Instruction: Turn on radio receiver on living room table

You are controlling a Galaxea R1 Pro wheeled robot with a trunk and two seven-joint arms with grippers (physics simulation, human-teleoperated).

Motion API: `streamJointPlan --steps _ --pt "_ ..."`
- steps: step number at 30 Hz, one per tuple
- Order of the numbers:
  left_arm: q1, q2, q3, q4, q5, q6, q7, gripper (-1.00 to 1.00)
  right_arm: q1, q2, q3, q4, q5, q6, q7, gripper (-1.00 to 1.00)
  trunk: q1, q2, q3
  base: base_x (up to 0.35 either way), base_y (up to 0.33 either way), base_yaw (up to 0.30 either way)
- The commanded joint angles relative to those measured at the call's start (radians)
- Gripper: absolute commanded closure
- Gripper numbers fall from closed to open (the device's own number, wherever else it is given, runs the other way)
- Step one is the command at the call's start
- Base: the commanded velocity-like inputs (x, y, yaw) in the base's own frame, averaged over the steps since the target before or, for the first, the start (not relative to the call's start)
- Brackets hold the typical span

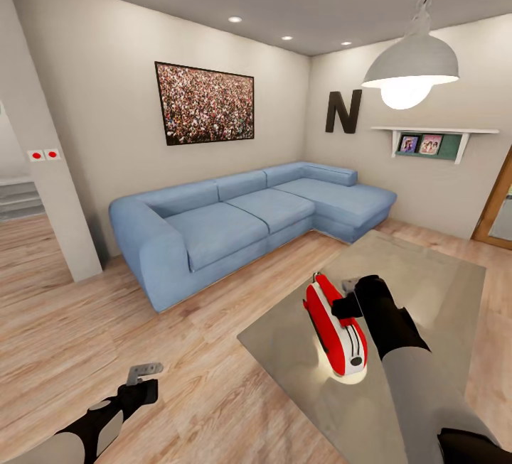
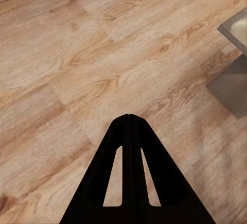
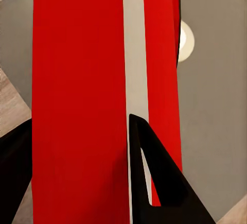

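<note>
The red radio receiver with its white stripe stands upright on the glossy grey table, near the table's left side. My right gripper is against its upper right side. In the right wrist view the radio receiver is very close, and the right gripper is open, with one dark finger over the white stripe and the other at the picture's edge. My left gripper hangs low at the left over the wood floor. That left gripper is shut and empty.
A blue corner sofa stands behind the table along the walls. A white pendant lamp hangs above the table's right part. A wall pillar is at the left, with a doorway beyond. Wood floor lies between sofa and table.
</note>
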Motion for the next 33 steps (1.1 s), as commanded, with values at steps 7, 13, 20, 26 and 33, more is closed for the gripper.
streamJointPlan --steps 7,13,20,26,33 --pt "0.000 0.004 0.003 0.000 0.003 0.000 0.002 1.00 0.001 -0.001 -0.005 0.028 -0.006 -0.010 0.007 1.00 0.011 -0.021 -0.009 0.000 0.000 0.000" --pt "0.000 0.004 0.004 0.000 0.003 0.000 0.004 1.00 0.001 -0.001 -0.006 0.037 -0.006 -0.009 0.099 1.00 0.034 -0.063 -0.028 0.000 0.000 0.000" --pt "0.000 0.004 0.004 0.000 0.003 0.000 0.005 1.00 0.002 -0.001 -0.007 0.039 -0.006 -0.020 0.125 1.00 0.061 -0.112 -0.050 0.000 0.000 0.000" --pt "0.000 0.001 0.003 0.001 0.003 0.000 0.008 1.00 0.004 -0.001 -0.007 0.059 -0.008 -0.097 0.127 1.00 0.084 -0.154 -0.069 0.000 0.000 0.000" --pt "0.000 0.000 0.004 0.000 0.003 0.000 0.004 1.00 0.004 -0.007 -0.010 0.062 -0.005 -0.107 0.113 1.00 0.100 -0.182 -0.081 0.000 0.000 0.000"
